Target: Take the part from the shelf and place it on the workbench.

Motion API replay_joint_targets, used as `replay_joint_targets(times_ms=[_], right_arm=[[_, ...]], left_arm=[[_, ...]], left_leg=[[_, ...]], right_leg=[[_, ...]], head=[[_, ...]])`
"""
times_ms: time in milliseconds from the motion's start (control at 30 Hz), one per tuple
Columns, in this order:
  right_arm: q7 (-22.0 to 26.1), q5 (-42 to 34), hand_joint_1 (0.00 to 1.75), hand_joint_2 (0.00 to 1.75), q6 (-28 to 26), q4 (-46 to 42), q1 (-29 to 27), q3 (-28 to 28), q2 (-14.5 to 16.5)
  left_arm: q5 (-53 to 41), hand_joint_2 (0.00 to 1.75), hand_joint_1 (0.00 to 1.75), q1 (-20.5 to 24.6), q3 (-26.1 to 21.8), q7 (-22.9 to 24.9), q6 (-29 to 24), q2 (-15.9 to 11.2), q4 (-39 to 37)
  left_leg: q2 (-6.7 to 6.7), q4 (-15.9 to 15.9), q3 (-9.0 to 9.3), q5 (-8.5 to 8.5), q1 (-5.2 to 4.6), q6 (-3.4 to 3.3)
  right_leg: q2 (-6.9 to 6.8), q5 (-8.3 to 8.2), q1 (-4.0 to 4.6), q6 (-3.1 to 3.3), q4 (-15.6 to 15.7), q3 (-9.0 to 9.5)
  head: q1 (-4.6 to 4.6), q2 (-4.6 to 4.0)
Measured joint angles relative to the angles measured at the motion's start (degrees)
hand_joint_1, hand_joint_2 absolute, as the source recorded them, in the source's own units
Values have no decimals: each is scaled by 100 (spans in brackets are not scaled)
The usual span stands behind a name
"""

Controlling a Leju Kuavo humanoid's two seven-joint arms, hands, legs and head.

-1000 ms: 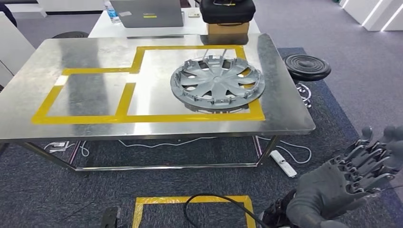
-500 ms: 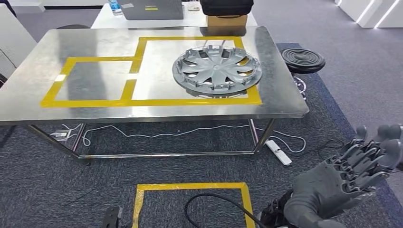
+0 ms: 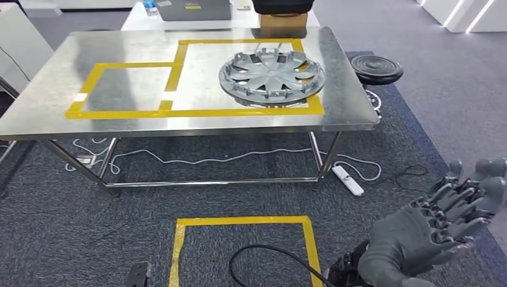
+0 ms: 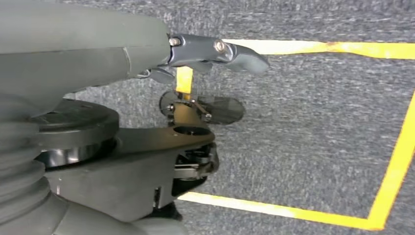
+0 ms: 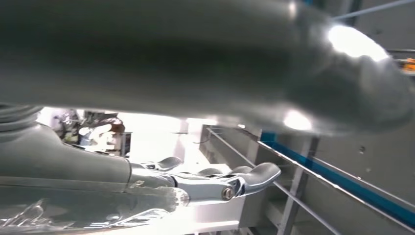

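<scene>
Here the part (image 3: 272, 77), a grey wheel cover, lay flat on the steel counter (image 3: 48, 107) with its hollow, ribbed inner face turned upward; being round, it showed no long axis. It sat at the counter's right end, inside the larger of two rectangles marked in yellow tape (image 3: 197, 112), its right rim overlapping the right strip of tape. The smaller taped rectangle lay to its left. The right robot hand (image 3: 436, 230) hung low at the right of the head view, well apart from the counter, above the grey carpet (image 3: 60, 227); its fingers were bent only loosely and spread apart, and it held nothing. The left robot hand (image 4: 161, 54) appeared in its wrist view above the carpet, a dark fingertip extended and nothing in its grasp. A second yellow taped outline (image 3: 239, 222) marked the floor in front of the counter, with a black cable (image 3: 263, 251) looped inside it. A white power strip (image 3: 348, 180) lay on the floor beside the counter's right front leg, and a black round stool (image 3: 376, 67) stood just beyond the counter's right edge.
</scene>
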State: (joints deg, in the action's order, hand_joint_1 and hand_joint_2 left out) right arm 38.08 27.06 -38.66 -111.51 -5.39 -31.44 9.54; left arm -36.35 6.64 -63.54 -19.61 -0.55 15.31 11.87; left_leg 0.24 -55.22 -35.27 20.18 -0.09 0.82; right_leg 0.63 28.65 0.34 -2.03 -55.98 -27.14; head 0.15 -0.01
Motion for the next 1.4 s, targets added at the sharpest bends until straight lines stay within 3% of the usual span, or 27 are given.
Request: replay_joint_targets(times_ms=[67, 100, 200, 233, 267, 300, 367, 433, 467, 533, 600, 700, 733, 767, 800, 867, 933, 1033, 1100, 1133, 1200, 1233, 1267, 1300, 1333, 1400], right_arm=[[80, -109, 0, 0, 0, 60, -20, 35, 9], [108, -143, 0, 0, 0, 85, -28, 48, 14], [57, -293, 0, 0, 4, 168, -37, 56, 13], [6, -383, 0, 0, 7, 206, -39, 55, 7], [-39, -470, 0, 0, 11, 243, -41, 55, -2], [-69, -535, 0, 0, 14, 274, -44, 54, -10], [-83, -590, 0, 0, 16, 313, -49, 51, -19], [-84, -630, 0, 0, 22, 332, -51, 49, -25], [-81, -654, 0, 0, 27, 340, -51, 47, -30], [-73, -694, 0, 0, 33, 355, -55, 45, -40], [-52, -744, 0, 0, 34, 362, -63, 45, -51], [26, -929, 0, 0, 35, 362, -104, 57, -66], [52, -988, 0, 0, 32, 362, -126, 68, -68], [72, -1030, 0, 0, 29, 361, -148, 83, -68], [84, -1053, 0, 0, 26, 359, -167, 95, -68], [104, -1064, 0, 0, 20, 352, -187, 109, -68], [125, -1050, 0, 0, 13, 343, -197, 111, -68], [168, -994, 0, 0, 6, 304, -234, 128, -66], [186, -899, 0, 0, 4, 263, -262, 148, -54], [189, -823, 0, 0, 4, 241, -279, 164, -40], [192, -630, 0, 0, 4, 192, -323, 227, 1], [192, -547, 0, 0, 4, 166, -348, 268, 24], [192, -485, 0, 0, 4, 140, -371, 310, 47], [192, -445, 0, 0, 4, 116, -390, 349, 68], [192, -427, 0, 0, 4, 95, -407, 382, 87], [192, -407, 0, 0, 4, 53, -434, 437, 120]], left_arm=[[5, 0, 0, 0, -3, -12, -17, 3, 0], [5, 0, 0, -4, -4, -13, -25, 4, 0], [1, 0, 0, -3, -7, -44, -46, 1, 0], [-10, 0, 0, -3, -8, -73, -62, -2, 0], [-24, 0, 0, -5, -8, -104, -84, -5, 0], [-40, 0, 0, -6, -8, -131, -104, -8, 0], [-67, 0, 0, -2, -8, -160, -132, -11, 0], [-86, 0, 0, 8, -8, -158, -162, -8, 0], [-93, 0, 0, 9, -8, -140, -186, -5, 0], [-104, 0, 0, -2, -9, -94, -259, -1, 0], [-184, 0, 0, -11, -6, -51, -443, 1, 0], [-425, 0, 0, -15, 21, 105, -896, 3, 0], [-514, 0, 0, -22, 39, 157, -1030, 4, 0], [-611, 0, 0, -27, 67, 205, -1147, 5, 0], [-709, 0, 0, -32, 108, 252, -1241, 7, 0], [-871, 0, 0, -33, 202, 357, -1395, 15, 0], [-938, 0, 0, -30, 273, 425, -1519, 25, 0], [-953, 0, 0, -26, 323, 498, -1640, 34, 0], [-957, 0, 0, -22, 343, 532, -1686, 38, 0], [-958, 0, 0, -19, 350, 542, -1703, 37, 0], [-959, 0, 0, -21, 352, 569, -1731, 36, 0], [-959, 0, 0, -26, 352, 586, -1740, 34, 0], [-959, 0, 0, -30, 352, 598, -1745, 33, 0], [-959, 0, 0, -33, 352, 607, -1749, 31, 0], [-959, 0, 0, -32, 352, 610, -1752, 28, 0], [-959, 0, 0, -25, 352, 610, -1756, 32, 0]], left_leg=[[-4, -38, -71, 41, 19, 64], [-7, -183, -155, 223, 22, 94], [-12, -1260, -535, 1024, 23, 150], [-12, -1589, -604, 1115, 22, 156], [-12, -1742, -587, 1083, 22, 157], [-12, -1677, -461, 966, 23, 154], [-14, -969, 102, 745, 28, 142], [-28, -183, 654, 746, 26, 96], [-35, 4, 778, 780, 19, 67], [-35, 62, 783, 769, 11, -8], [-21, 65, 757, 718, 18, -93], [-2, 67, 695, 654, 15, -170], [3, 65, 675, 639, 10, -175], [7, 64, 660, 626, 6, -176], [8, 64, 652, 616, 3, -174], [4, 63, 654, 608, 2, -164], [1, 44, 633, 606, -14, -126], [4, 33, 585, 595, -19, -37], [-4, -98, 520, 717, -17, 20], [-9, -325, 413, 866, -15, 46], [-14, -1118, 32, 1261, 0, 88], [-14, -1491, -155, 1393, 9, 104], [-14, -1702, -266, 1416, 16, 119], [-14, -1684, -268, 1317, 26, 132], [-14, -1436, -156, 1124, 41, 146], [-20, -642, 227, 725, 83, 200]], right_leg=[[-5, -99, 0, 100, 7, -112], [-7, -166, -6, 145, 14, -181], [0, -372, -12, 199, 13, -427], [-1, -435, -10, 196, 10, -509], [-4, -492, -10, 188, 7, -585], [-5, -549, -10, 177, 5, -657], [1, -649, -13, 141, -3, -771], [8, -730, 3, 90, -26, -847], [9, -766, 10, 62, -34, -865], [9, -820, 6, 5, -35, -888], [-2, -679, -8, -53, -224, -989], [-16, -71, -15, -123, -1370, -1464], [-16, 62, -15, -131, -1709, -1591], [-16, 89, -14, -128, -1835, -1609], [-16, 10, -14, -118, -1711, -1502], [-24, -313, -11, -79, -883, -1000], [-32, -483, 5, -35, -184, -602], [-17, -489, 20, 27, -43, -552], [-19, -508, -4, 81, -8, -546], [-24, -519, -18, 106, 11, -543], [-29, -528, -24, 132, 13, -562], [-28, -530, -25, 135, 12, -571], [-25, -532, -28, 134, 10, -577], [-19, -535, -34, 131, 6, -578], [-10, -534, -45, 120, -3, -577], [9, -517, -56, 61, -59, -592]], head=[[0, 1], [-12, 1], [-54, 0], [-56, 0], [-56, 0], [-56, 0], [-58, -1], [-55, 0], [-58, 0], [-59, 1], [-35, 1], [5, 1], [6, 1], [8, 1], [8, 1], [10, 1], [6, 1], [0, 1], [-8, 1], [-17, 1], [-35, 1], [-37, 1], [-37, 1], [-38, 1], [-36, 1], [-46, 1]])
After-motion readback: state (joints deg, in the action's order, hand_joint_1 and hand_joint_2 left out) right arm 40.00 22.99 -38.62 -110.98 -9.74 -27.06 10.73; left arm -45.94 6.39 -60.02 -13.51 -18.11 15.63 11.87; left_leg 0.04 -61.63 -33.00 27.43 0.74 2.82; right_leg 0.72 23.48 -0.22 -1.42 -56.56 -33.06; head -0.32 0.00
